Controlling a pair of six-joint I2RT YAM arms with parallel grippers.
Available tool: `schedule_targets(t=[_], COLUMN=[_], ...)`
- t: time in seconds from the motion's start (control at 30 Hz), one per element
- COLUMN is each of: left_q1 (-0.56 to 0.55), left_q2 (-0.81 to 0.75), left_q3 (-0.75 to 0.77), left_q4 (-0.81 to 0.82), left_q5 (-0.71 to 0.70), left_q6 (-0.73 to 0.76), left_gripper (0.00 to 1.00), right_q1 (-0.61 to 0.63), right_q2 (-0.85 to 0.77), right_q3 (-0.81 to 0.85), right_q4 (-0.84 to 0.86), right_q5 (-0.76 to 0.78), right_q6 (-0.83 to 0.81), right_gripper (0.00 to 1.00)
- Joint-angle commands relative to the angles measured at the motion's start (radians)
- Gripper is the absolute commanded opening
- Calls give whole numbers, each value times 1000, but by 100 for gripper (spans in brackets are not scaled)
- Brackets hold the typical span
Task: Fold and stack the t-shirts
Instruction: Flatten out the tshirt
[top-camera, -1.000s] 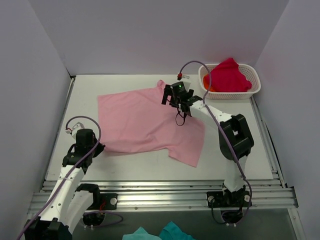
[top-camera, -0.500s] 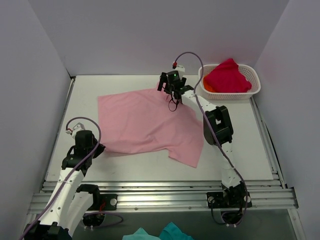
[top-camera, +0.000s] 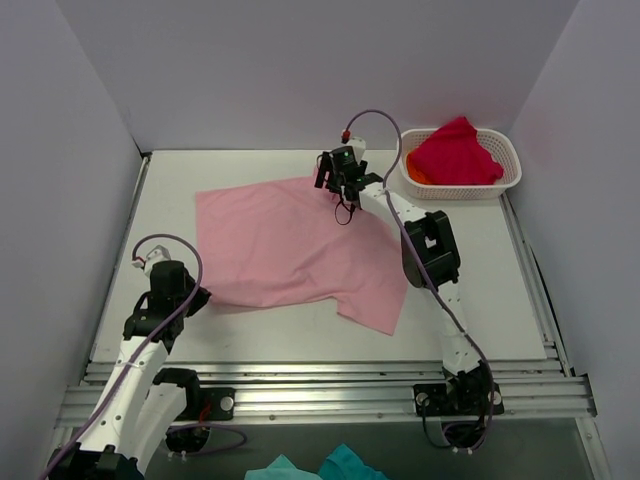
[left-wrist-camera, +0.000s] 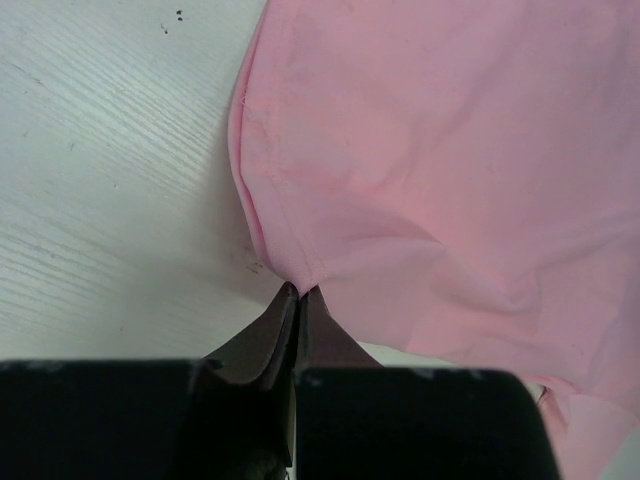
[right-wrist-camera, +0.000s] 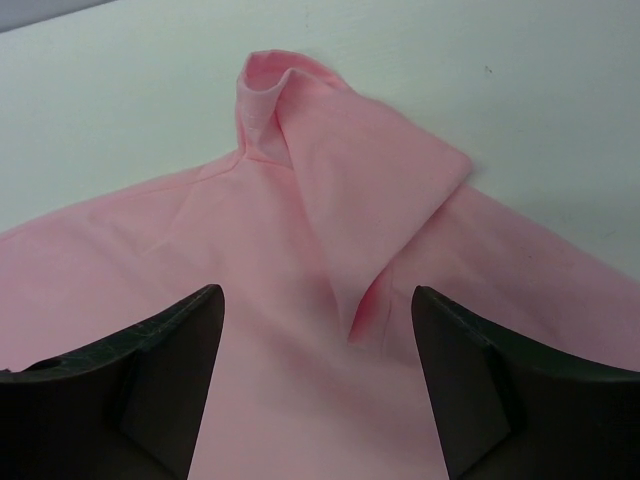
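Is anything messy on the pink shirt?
Yes. The pink shirt has its far sleeve flopped over onto itself, just ahead of the open right gripper, so it isn't flat. The left gripper pinches its edge, puckering the cloth there.

1. A plain, pale lavender-white back wall stands beyond the right gripper.
2. A matching left side wall rises just left of the left gripper; the right side wall stands well right of the right gripper.
3. A flat white, faintly wood-grained tabletop lies under both grippers.
4. Silver aluminium rails run behind them, along the table's near edge.
5. Light is soft and even.
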Motion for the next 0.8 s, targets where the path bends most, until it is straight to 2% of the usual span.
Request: schedule_targets(t=[0.0,0.33,0.77], left_q1=[5,5,5], left_q2=[-15,-15,-20], left_q3=[2,2,0], left_q4=[48,48,46], left_q5=[12,14,18], left_q6=[20,20,23], left_gripper=[2,2,2], right_q1=[5,0,-3], right_q2=[60,109,147], right_q3=[44,73,165], right_q4=[0,4,-31], right_q5=[-12,-17,-16], right_q6=[2,2,-17], right_gripper=[71,68,40])
